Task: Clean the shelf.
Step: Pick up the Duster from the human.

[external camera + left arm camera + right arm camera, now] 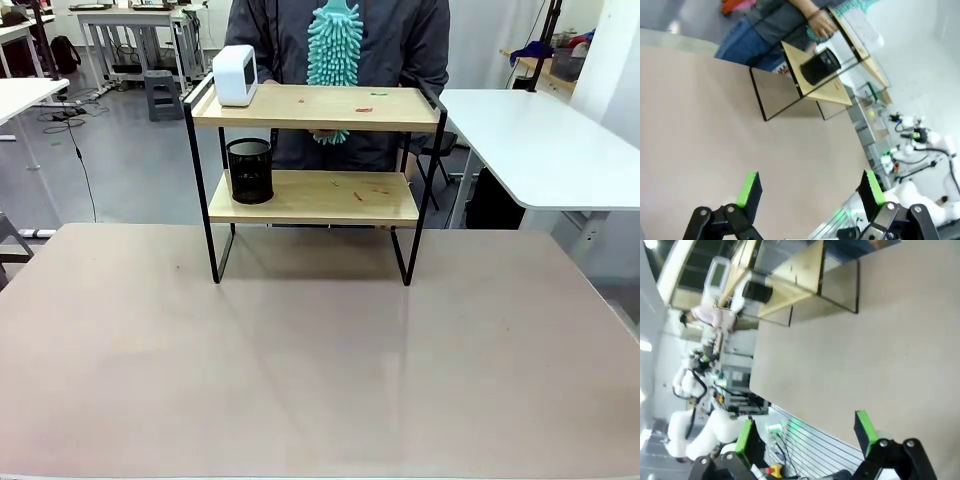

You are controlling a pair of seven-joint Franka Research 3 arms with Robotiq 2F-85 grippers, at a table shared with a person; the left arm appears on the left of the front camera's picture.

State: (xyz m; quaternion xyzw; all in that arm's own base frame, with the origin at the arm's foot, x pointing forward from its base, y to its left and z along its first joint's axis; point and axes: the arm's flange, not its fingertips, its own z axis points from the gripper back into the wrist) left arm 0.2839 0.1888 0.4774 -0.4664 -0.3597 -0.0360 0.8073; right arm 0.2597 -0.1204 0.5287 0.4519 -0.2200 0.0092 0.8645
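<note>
Broad tabletop (320, 380); shelf (320, 195) seemingly near far edge; left claw (809, 189), right claw (805, 434) spread.

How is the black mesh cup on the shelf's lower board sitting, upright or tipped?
Upright. The black mesh cup stands on its base on the lower board of the shelf, round rim facing up.

Ahead of the left claw (809, 189) the table (705, 125) lies bare right up to the shelf (832, 92), and it is the same ahead of the right claw (805, 432). A black cup (250, 170) blocks the lower board's left end, with a white box (235, 75) on the board above it. Beyond, a person's hand (822, 25) and a teal duster (334, 45) crowd the far side.
</note>
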